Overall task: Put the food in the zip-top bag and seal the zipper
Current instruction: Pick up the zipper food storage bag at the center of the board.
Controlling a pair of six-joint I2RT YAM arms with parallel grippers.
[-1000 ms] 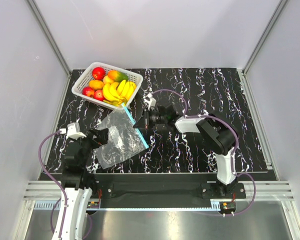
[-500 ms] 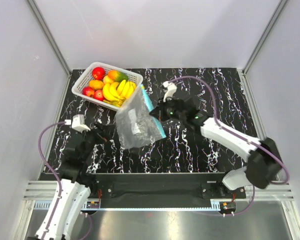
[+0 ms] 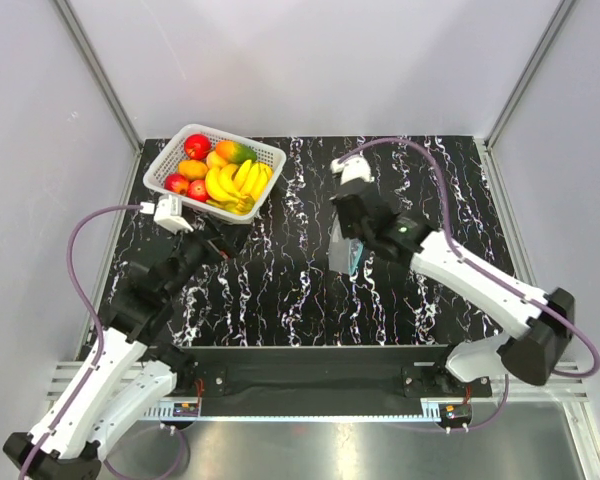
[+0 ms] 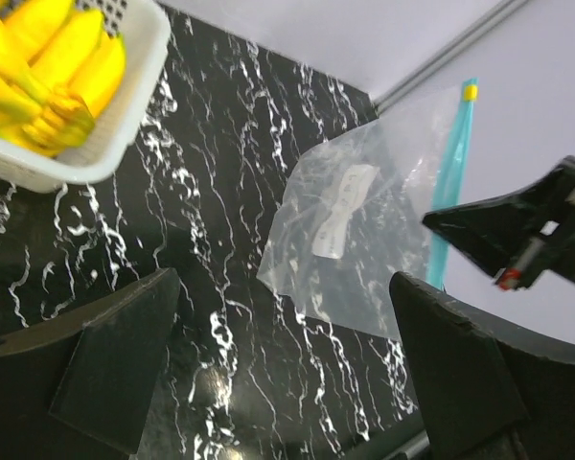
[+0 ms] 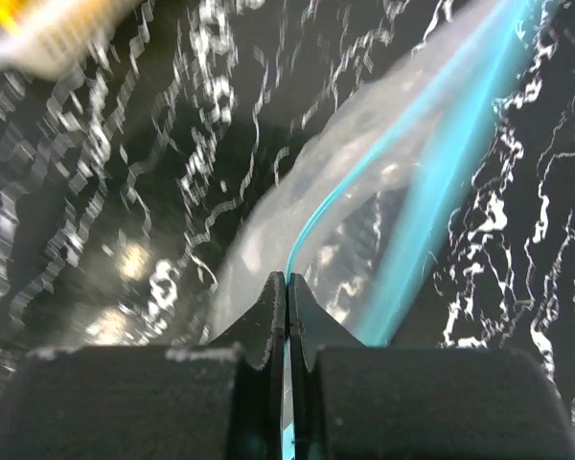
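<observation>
**Bag lifted clear, nothing packed yet**

Your right gripper (image 5: 287,302) has carried the bag (image 4: 355,230) away from the left arm. A second ago it lay flat on the counter (image 3: 430,170); now it hangs mid-counter, pinched at the zipper (image 4: 450,187) by fully closed jaws. Your left gripper (image 4: 280,287) has swung up toward the basket (image 3: 170,165), wide open and empty. All the food (image 3: 228,180) sits in that basket, so loading hasn't begun. You can't tell yet whether the mouth gapes.
</observation>
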